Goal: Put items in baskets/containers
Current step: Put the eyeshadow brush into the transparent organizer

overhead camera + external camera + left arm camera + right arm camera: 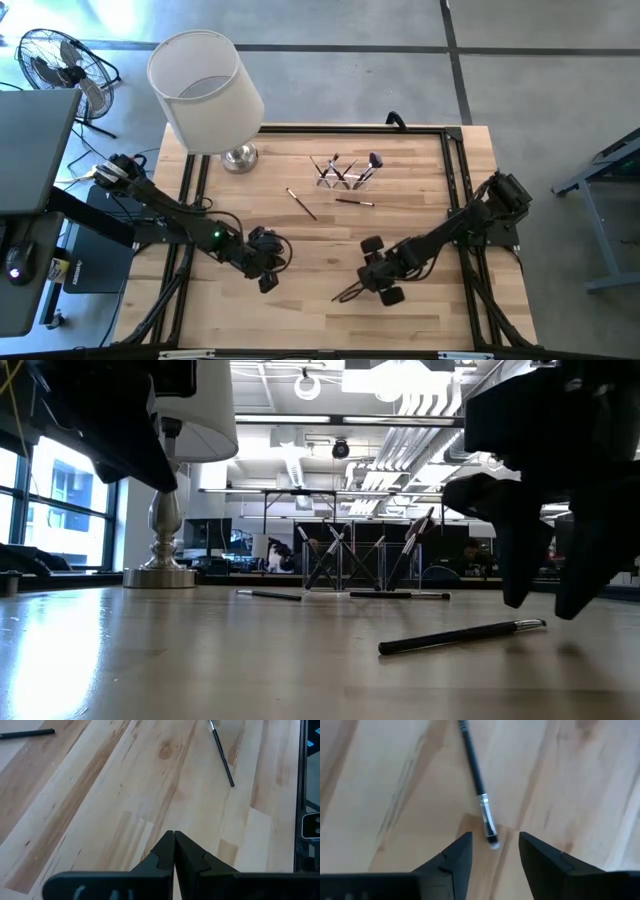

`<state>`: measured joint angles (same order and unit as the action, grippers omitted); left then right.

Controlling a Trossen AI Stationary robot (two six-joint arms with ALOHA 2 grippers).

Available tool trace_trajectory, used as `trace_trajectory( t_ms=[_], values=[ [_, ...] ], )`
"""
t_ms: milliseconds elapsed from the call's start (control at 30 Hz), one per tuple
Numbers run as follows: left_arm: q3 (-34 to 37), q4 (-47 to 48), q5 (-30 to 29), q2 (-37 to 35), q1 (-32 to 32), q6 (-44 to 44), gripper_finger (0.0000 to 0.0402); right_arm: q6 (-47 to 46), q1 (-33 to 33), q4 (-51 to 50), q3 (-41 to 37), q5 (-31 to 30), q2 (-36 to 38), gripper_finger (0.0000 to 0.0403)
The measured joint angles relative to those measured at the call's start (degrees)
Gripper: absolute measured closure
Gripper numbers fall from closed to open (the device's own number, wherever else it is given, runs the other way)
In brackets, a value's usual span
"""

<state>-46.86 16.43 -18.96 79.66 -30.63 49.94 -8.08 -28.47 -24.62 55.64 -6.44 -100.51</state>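
- Pale wood table [320,320] is carrying everything; black rails are running along its edges.
- Right gripper [377,283] is hovering low over the table at the lower centre-right of the high view, fingers [455,860] standing apart, holding nothing.
- One brush [478,784] is lying flat on the wood just ahead of that gap, dark handle, silver ferrule, small tip pointing toward the fingers. In the low view the same brush [462,636] is lying beside the dark gripper [545,605], not touching it as far as I can tell.
- Left gripper [266,272] is sitting at the lower centre-left of the high view, fingers pressed together [174,851], empty.
- Clear holder [345,178] is standing at the upper centre of the high view, right of the lamp; several brushes [338,166] are leaning crosswise in it, one with a larger dark head [375,160]. In the low view the holder [345,565] is showing at mid-frame with handles crossing.
- Two loose brushes are lying on the table below the holder in the high view: one slanted [301,203] to its lower left, one nearly level [354,202] just under it.
- Lamp with a white shade [205,88] and silver base [240,157] is standing at the upper left of the table.
- Floor fan [62,62] is sitting off the table at the far upper left.
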Motion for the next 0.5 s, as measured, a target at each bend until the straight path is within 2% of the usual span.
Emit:
trace_trajectory(
  t_ms=[400, 500],
  values=[
    [0.0, 0.0, -0.3, 0.0, 0.0, 0.5, 0.0401, 0.7, -0.1, 0.7, 0.3, 1.6, -4.1, 0.0339],
    [0.0, 0.0, -0.3, 0.0, 0.0, 1.4, 0.0401, 0.6, -0.2, 0.1, 0.3, 2.6, -4.8, 0.0373]
  ],
)
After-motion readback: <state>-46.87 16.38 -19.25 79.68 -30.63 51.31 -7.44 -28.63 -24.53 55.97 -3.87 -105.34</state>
